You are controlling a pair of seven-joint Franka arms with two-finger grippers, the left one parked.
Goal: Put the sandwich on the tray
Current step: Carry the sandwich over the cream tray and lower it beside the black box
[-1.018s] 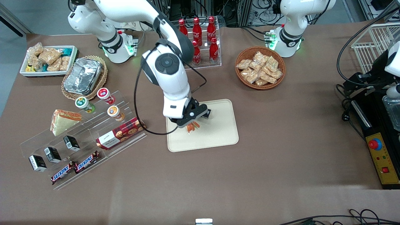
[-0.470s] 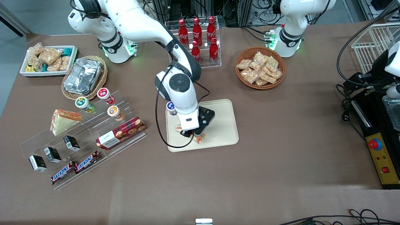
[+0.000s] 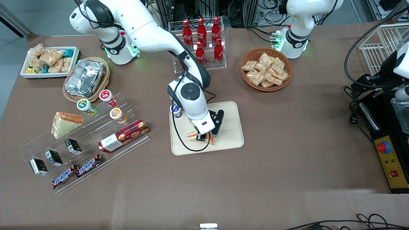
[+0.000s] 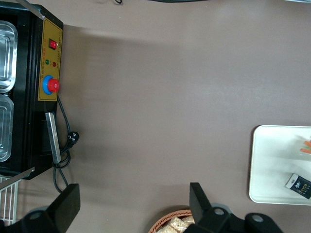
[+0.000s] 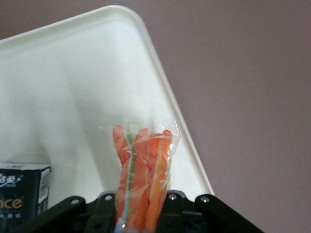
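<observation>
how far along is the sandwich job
Nearly done. The sandwich has left the display stand and is over the tray, low above it or already touching. The gripper is shut on it, the filling edge sticking out between the fingers in the right wrist view. Left: let go and lift away.

Hand (image 3: 204,138) low, clamped on load

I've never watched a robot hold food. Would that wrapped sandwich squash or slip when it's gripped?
Probably soft: the sandwich is bread and filling in thin clear film, so a hard squeeze could dent it. The glossy wrap looks slippery. It is likely light, since the gripper holds it by one edge over the tray.
</observation>
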